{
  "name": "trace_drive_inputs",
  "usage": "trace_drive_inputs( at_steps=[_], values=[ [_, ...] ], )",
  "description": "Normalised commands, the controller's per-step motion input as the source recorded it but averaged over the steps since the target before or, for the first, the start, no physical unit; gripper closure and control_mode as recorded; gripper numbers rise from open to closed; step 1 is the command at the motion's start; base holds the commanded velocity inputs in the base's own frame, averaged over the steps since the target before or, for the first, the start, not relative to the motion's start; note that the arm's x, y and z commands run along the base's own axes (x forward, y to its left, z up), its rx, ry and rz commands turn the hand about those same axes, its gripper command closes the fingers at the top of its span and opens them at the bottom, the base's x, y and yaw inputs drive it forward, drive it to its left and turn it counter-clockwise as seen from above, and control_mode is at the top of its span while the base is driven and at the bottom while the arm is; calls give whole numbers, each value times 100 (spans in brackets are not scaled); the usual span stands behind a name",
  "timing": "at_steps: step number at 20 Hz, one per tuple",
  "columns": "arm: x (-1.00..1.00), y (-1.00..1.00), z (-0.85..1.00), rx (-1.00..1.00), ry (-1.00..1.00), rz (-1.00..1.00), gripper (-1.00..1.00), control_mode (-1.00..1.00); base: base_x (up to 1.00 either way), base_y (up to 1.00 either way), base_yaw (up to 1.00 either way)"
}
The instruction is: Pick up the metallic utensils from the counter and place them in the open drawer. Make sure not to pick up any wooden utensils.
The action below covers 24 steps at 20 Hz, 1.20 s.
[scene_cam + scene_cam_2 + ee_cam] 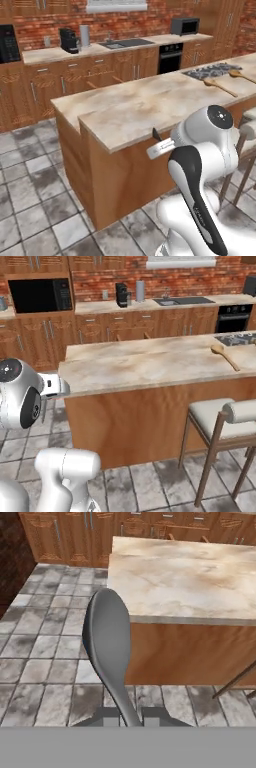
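Grey metal, smooth and dull: the spoon fills the centre of the hand view, bowl uppermost, its thin handle running down into the jaws, which are shut narrow on it; the beige marbled bench sits at upper right. In the left base view, two tan wooden spoons lie at the right edge of the bench beside the black cooktop. In the right base view, one wooden spoon lies at right.
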Motion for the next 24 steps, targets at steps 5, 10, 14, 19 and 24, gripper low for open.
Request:
trace_drive_inputs(
  at_steps=[5,10,14,19,24],
  values=[
    [0,0,0,0,0,0,100,100,19,100,-31],
    [0,0,0,0,0,0,100,100,40,100,-52],
    [0,0,0,0,0,0,100,100,45,100,-48],
    [0,0,0,0,0,0,100,100,19,100,-26],
    [0,0,0,0,0,0,100,100,24,100,-32]
  ],
)
